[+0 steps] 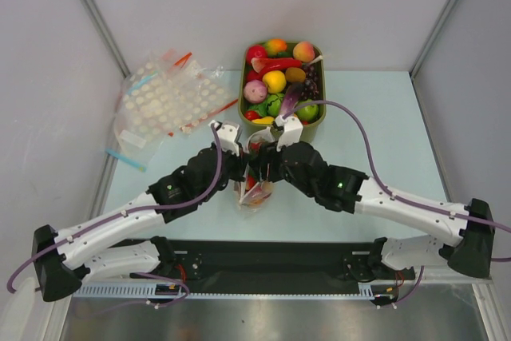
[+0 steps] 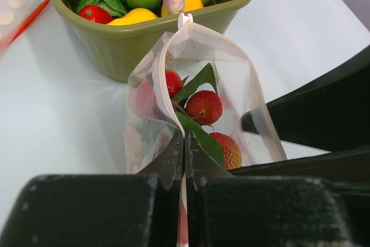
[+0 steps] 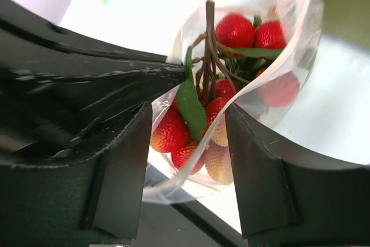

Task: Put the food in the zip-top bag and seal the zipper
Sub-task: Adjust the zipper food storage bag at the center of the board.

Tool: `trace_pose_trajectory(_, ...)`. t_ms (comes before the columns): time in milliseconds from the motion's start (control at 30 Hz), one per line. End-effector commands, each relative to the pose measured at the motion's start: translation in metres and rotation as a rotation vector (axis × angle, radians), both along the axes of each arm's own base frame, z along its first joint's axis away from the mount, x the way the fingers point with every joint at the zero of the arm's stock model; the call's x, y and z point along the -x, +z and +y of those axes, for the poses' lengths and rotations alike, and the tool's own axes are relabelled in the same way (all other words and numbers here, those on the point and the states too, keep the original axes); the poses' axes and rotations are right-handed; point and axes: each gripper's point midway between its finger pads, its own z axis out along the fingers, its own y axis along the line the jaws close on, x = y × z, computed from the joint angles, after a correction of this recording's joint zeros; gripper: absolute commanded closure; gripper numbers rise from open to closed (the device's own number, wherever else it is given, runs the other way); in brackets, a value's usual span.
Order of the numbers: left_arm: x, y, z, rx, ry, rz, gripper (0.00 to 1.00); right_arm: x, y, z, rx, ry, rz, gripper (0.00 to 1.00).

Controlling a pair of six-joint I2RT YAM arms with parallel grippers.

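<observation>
Upper left of the top view: heap of dotted bags (image 1: 168, 101) with red and blue strips, lying on the pale counter (image 1: 383, 133). Right of that, near frame centre, left end effector (image 2: 184, 154) with jaws pressed together, clamped on the near edge of the bag (image 2: 231, 85) at its mouth. Pale zipper (image 2: 156, 82) curving up from that pinch to a peak in front of the bin (image 2: 144, 44). Bag itself at the middle of the top view, between the two end effectors, mouth standing open. Inside, seen through the clear film: several red berries (image 2: 203, 107), a green leaf (image 2: 199, 79) and, in the right wrist view, a brown stem (image 3: 209, 33). Just behind the bag, top centre: olive bin heaped with toy fruits and vegetables. Right of the bag: right end effector (image 3: 188, 120), fingers (image 3: 260, 183) apart, one on either side of the bag; touching the film or not, impossible to tell. Its black body filling the right edge of the left wrist view.
</observation>
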Motion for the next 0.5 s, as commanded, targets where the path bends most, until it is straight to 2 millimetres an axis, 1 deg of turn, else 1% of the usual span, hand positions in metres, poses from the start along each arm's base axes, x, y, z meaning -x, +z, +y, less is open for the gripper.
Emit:
trace_pose_trajectory(0,-0.009,0.005,0.004,-0.001,0.032,-0.041,1.00,-0.007,0.050,-0.011,-0.146,-0.033,-0.106,0.41)
trace_pose_trajectory(33,-0.009,0.005,0.004,0.001,0.031,-0.043,1.00,-0.007,0.059,-0.017,-0.167,-0.038,-0.122,0.41)
trace_pose_trajectory(67,-0.010,0.005,0.004,0.003,0.033,-0.045,1.00,-0.006,0.057,-0.021,-0.164,-0.032,-0.131,0.39)
trace_pose_trajectory(100,-0.009,0.005,0.004,0.009,0.032,-0.045,1.00,-0.007,0.064,-0.022,-0.167,-0.017,-0.169,0.39)
trace_pose_trajectory(133,-0.010,0.005,0.005,0.013,0.036,-0.046,1.00,-0.005,0.073,-0.030,-0.180,-0.018,-0.199,0.37)
trace_pose_trajectory(167,-0.011,0.006,0.006,0.016,0.039,-0.048,1.00,-0.007,0.069,-0.036,-0.166,-0.026,-0.211,0.32)
trace_pose_trajectory(233,-0.012,0.005,0.008,0.017,0.050,-0.047,0.99,-0.010,0.074,-0.047,-0.149,-0.037,-0.261,0.30)
trace_pose_trajectory(267,-0.013,0.005,0.009,0.018,0.054,-0.046,1.00,-0.015,0.080,-0.060,-0.160,-0.068,-0.278,0.28)
trace_pose_trajectory(333,-0.015,0.003,0.011,0.022,0.063,-0.042,1.00,-0.020,0.079,-0.072,-0.157,-0.090,-0.289,0.26)
trace_pose_trajectory(367,-0.015,0.002,0.012,0.021,0.064,-0.039,1.00,-0.029,0.083,-0.089,-0.167,-0.134,-0.299,0.24)
trace_pose_trajectory(433,-0.017,0.001,0.013,0.021,0.071,-0.034,1.00,-0.037,0.078,-0.102,-0.172,-0.157,-0.290,0.23)
trace_pose_trajectory(467,-0.017,0.000,0.014,0.019,0.075,-0.030,1.00,-0.042,0.076,-0.109,-0.184,-0.176,-0.276,0.25)
